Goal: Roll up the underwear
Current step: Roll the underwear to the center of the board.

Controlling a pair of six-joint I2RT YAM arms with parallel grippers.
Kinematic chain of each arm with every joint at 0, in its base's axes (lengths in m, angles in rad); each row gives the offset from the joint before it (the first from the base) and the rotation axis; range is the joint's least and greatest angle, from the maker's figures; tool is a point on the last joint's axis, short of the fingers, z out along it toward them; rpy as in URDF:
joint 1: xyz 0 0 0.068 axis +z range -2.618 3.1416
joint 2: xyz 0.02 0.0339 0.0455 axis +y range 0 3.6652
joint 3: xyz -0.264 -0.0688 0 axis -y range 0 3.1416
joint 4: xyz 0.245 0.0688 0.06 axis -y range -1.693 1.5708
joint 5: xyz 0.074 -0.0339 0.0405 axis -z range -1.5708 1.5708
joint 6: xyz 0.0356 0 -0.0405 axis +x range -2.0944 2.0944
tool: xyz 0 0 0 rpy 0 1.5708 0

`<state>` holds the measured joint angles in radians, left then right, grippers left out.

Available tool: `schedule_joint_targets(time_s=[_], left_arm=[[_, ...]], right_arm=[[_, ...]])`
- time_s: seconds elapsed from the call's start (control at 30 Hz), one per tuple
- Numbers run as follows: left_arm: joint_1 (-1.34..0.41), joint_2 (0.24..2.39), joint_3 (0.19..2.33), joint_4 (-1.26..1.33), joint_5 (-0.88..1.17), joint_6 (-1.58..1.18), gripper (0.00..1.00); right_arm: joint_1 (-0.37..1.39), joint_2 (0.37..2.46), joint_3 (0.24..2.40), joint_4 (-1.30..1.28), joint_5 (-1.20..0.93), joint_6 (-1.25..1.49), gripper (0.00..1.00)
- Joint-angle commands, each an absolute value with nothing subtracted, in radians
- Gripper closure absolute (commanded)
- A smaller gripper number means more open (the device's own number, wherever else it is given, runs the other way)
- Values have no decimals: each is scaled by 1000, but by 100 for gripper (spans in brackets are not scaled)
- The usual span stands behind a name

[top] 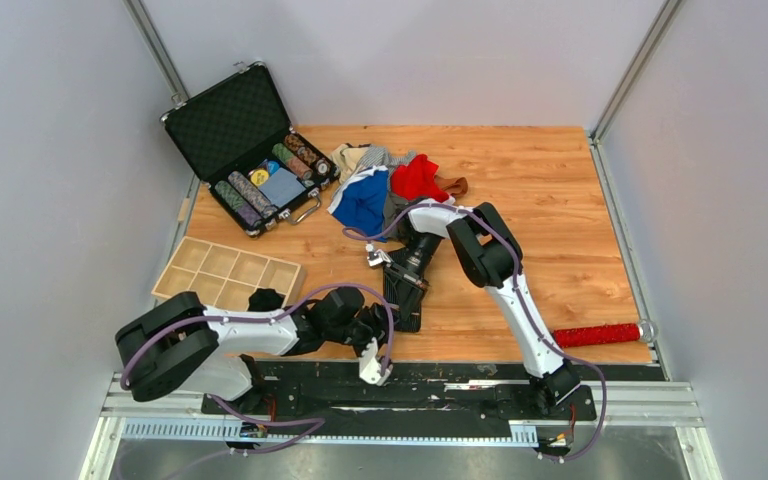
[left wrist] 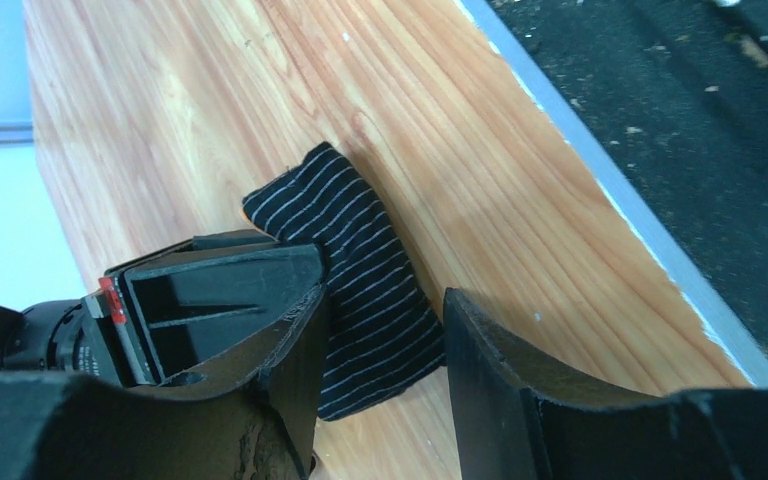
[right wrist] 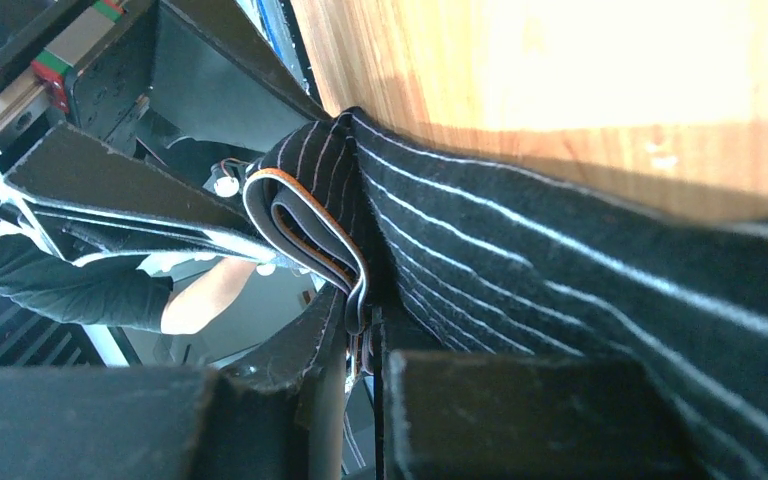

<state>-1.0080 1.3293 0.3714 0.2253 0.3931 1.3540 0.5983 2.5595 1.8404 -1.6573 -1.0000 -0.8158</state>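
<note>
A black underwear with thin white stripes lies on the wooden table near the front edge. My right gripper is shut on its near end; in the right wrist view the fingers pinch the folded waistband and the striped cloth fills the right side. My left gripper is open at the garment's near left side. In the left wrist view its open fingers straddle the near end of the striped cloth. A pile of red, blue, grey and beige underwear lies at the back.
An open black case of poker chips stands at the back left. A wooden compartment tray sits behind my left arm, with a dark cloth beside it. A red bristly stick lies at the front right.
</note>
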Motion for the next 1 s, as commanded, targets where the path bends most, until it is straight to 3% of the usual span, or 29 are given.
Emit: schedule_joint_targets(time_s=[0.0,0.13,0.27,0.33,0.4,0.5,0.63,0.67,0.7,0.97], left_arm=[[-1011,1392,361,305,297,1347,46],[-1013,1469,386,337,283,1326,47],[-1017,1544,442,286,244,1309,67],[-1017,1564,474,214,234,1305,84],[-1016,1576,509,129,240,1290,92],[-1016,1594,556,51,254,1264,100],[-1015,1622,615,-95,299,1223,100],[-1014,1626,640,-119,313,1208,100],[-1012,1627,651,-159,339,1192,100],[-964,1666,839,-449,586,1086,100]], right_arm=[[581,2711,1804,-1535,-989,-824,100],[586,2711,1802,-1536,-985,-824,100],[586,2709,1801,-1534,-985,-823,99],[586,2707,1798,-1527,-984,-817,98],[584,2701,1792,-1509,-981,-805,95],[585,2681,1774,-1475,-974,-782,78],[551,2590,1762,-1438,-970,-770,29],[534,2550,1776,-1439,-967,-767,8],[516,2503,1795,-1441,-968,-766,1],[317,2225,1956,-1417,-1001,-803,0]])
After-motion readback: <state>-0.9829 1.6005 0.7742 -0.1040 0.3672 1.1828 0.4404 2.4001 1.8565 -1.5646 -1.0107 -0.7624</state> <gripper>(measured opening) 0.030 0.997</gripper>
